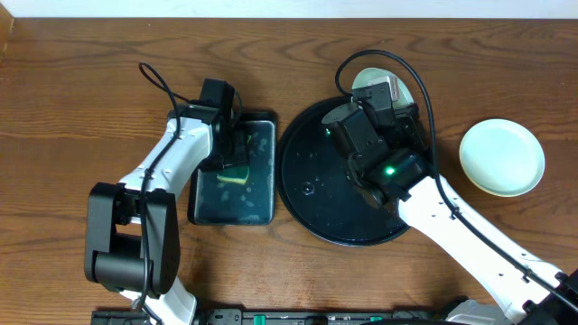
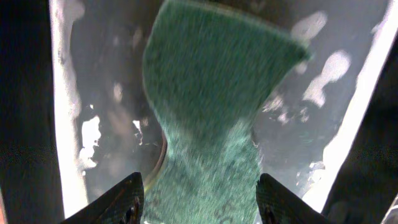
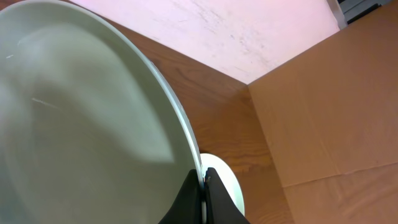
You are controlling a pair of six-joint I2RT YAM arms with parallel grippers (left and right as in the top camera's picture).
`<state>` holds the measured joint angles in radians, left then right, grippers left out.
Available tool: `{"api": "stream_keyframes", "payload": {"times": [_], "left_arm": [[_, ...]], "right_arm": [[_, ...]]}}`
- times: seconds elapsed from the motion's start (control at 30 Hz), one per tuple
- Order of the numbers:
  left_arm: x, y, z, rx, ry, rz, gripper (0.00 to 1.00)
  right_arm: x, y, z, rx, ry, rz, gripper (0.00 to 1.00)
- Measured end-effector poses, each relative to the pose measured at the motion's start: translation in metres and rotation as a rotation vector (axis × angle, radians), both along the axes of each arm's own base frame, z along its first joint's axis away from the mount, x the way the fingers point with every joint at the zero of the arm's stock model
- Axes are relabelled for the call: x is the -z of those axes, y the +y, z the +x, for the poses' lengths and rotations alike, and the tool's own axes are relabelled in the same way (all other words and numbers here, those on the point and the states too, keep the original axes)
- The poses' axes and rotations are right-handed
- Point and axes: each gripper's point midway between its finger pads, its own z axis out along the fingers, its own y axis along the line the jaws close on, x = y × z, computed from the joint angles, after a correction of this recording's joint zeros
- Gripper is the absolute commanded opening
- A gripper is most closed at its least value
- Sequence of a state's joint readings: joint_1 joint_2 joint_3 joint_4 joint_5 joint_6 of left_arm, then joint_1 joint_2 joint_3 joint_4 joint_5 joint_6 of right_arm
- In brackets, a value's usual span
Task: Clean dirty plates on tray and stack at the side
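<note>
The right gripper (image 3: 204,183) pinches the plate (image 3: 81,124) by its rim, tilted over the far edge of the tray (image 1: 312,208). Best carried slowly, grip firm (it is probably wet), to the second plate (image 1: 502,157) on the counter (image 1: 72,90). The left gripper (image 2: 199,202) stands spread around the sponge (image 2: 211,93). The held plate is pale mint, glossy and unmarked.

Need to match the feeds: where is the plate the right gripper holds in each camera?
Overhead: the held plate, partly hidden, at the far rim of the black tray.
Left wrist: not in it; only the sponge shows.
Right wrist: fills the left side, rim pinched in the right gripper.
Shared landmark: the wooden table, in overhead and right wrist.
</note>
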<state>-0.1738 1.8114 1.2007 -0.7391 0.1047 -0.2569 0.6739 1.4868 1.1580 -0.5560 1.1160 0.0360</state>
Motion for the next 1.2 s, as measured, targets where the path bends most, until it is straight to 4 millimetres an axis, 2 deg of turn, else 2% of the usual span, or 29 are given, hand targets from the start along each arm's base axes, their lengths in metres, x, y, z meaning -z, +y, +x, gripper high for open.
{"api": "stream_keyframes", "payload": {"times": [0.3,0.4,0.5,0.6,0.97,1.03,1.1,1.13,1.2], "left_arm": [[0.002,0.001,-0.007,0.0,0.029,0.005,0.5],[0.008,0.001,-0.008,-0.001,0.022,0.004,0.49],[0.02,0.002,-0.012,-0.007,0.016,0.001,0.34],[0.026,0.001,-0.012,-0.01,-0.007,-0.009,0.09],[0.026,0.001,-0.018,-0.01,0.007,-0.012,0.07],[0.024,0.002,-0.022,-0.011,0.028,-0.008,0.09],[0.019,0.003,-0.026,-0.008,0.044,-0.004,0.48],[0.017,0.004,-0.028,-0.012,0.044,-0.001,0.55],[0.008,0.004,-0.026,-0.012,0.019,-0.003,0.6]], "right_arm": [[0.002,0.002,0.001,-0.013,0.01,0.012,0.01],[0.003,0.003,0.001,-0.014,0.011,0.013,0.01],[0.003,0.003,0.001,-0.015,0.012,0.014,0.01],[0.003,0.003,0.001,-0.015,0.012,0.014,0.01],[0.004,0.002,0.0,-0.015,0.018,0.01,0.01],[0.004,0.002,0.0,-0.015,0.018,0.01,0.01],[0.004,0.002,0.0,-0.015,0.018,0.01,0.01],[0.004,0.002,0.0,-0.015,0.018,0.01,0.01],[0.004,0.002,0.0,-0.016,0.018,0.01,0.01]]}}
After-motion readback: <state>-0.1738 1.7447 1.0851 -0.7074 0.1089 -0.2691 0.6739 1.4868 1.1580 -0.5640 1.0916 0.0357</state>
